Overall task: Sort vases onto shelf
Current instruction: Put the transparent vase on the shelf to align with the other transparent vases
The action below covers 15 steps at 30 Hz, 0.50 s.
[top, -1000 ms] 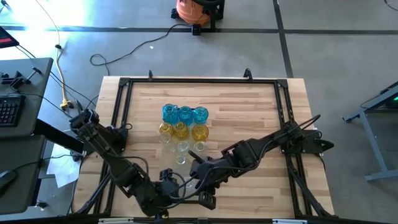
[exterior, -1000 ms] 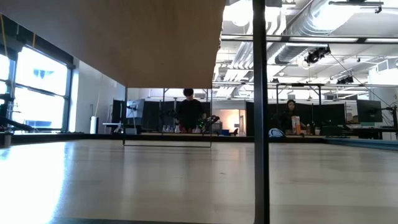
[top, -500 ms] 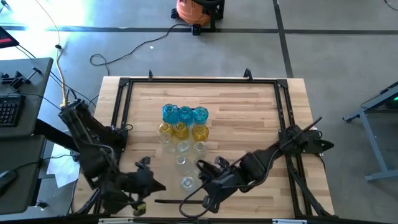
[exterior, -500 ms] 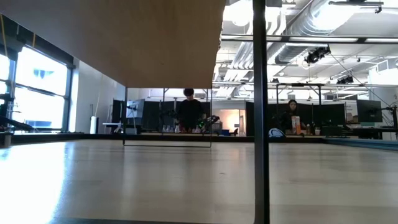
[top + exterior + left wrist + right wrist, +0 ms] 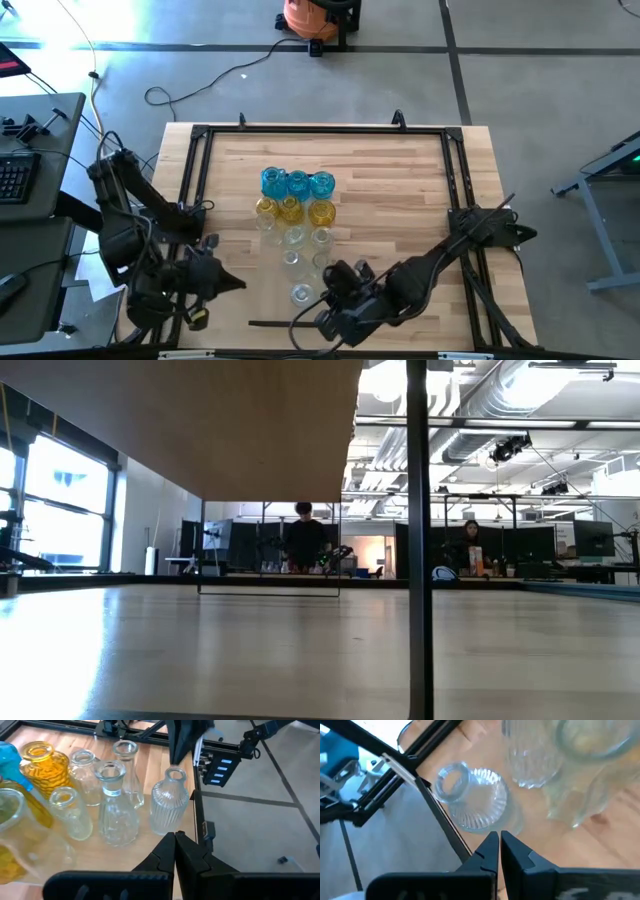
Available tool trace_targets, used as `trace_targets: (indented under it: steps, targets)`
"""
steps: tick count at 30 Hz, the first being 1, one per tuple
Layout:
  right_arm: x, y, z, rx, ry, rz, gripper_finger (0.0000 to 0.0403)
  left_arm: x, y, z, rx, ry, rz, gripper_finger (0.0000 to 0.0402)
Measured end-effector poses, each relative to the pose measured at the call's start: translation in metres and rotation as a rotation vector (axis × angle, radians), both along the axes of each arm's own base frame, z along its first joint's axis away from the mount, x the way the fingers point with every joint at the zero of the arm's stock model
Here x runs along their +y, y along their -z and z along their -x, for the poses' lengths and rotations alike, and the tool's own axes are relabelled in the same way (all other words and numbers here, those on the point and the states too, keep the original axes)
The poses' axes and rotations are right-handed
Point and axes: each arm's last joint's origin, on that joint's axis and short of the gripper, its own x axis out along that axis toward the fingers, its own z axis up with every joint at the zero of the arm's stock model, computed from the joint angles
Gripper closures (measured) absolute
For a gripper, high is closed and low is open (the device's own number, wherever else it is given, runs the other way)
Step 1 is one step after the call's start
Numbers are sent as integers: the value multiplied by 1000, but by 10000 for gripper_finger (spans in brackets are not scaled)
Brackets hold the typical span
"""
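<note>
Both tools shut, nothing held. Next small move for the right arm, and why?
Probably reopen the right tool: it is shut and empty at the near edge, beside the nearest clear vase, which stands alone in front of the cluster. Left tool is also shut and empty, pulled off to the left.

Both my arms held up high at the near edge, fingers shut.

My left gripper (image 5: 232, 285) sits at the near-left side, its arm folded back on itself outside the left frame rail, and its two dark fingers (image 5: 175, 855) are pressed together with nothing between them. My right gripper (image 5: 322, 322) hovers near the front middle, its arm stretched in from the right rail, fingers (image 5: 496, 852) likewise closed and empty.
</note>
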Motion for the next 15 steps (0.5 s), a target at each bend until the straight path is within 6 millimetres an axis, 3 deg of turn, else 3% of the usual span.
trace_targets:
  steps: [7, 15]
  targets:
    - [16, 41, -22, 28, 126, -62, 403, 9, -4, 11, 16, 20, -27, 401]
    - [18, 52, -27, 0, 227, -66, 403, 9, -7, 21, 16, 71, -44, 401]
